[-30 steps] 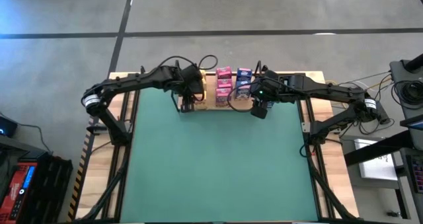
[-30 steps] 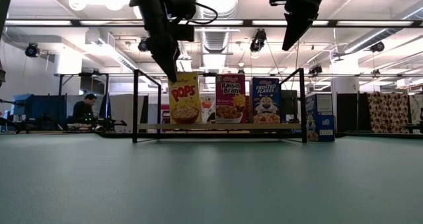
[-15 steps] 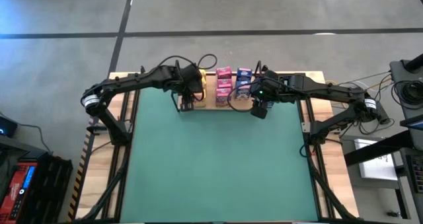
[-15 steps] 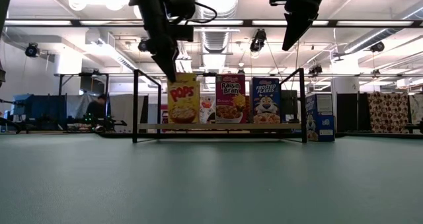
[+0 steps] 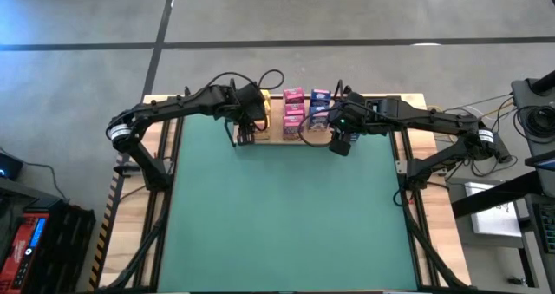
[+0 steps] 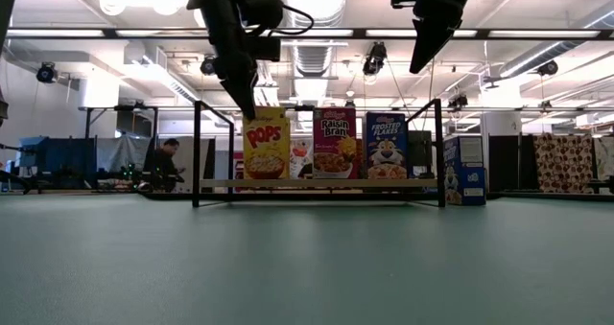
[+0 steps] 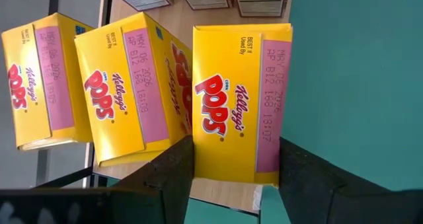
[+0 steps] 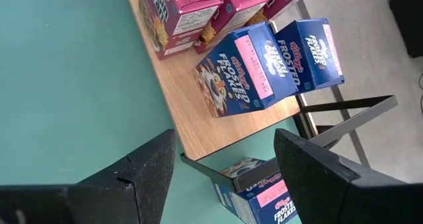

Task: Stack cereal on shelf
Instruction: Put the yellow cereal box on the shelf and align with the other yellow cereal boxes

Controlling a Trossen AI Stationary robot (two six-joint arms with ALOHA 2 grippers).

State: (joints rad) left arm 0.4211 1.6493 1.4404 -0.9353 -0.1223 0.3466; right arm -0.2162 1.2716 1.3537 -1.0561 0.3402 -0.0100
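While left pincer (image 7: pixel 231 168) straddles front yellow Pops box (image 7: pixel 239 102) on shelf (image 6: pixel 317 183), grip indeterminate, skewed retreat could topple it; right pincer (image 8: pixel 225 168) open, empty.

High cam looks straight down, far off, over the whole desk (image 5: pixel 286 216). Low cam sits at desk level, facing the shelf (image 6: pixel 321 183) at 12 o'clock. Both wrist cams hang close above it, looking down. All four views share the shelf and its cereal boxes (image 7: pixel 241 102).
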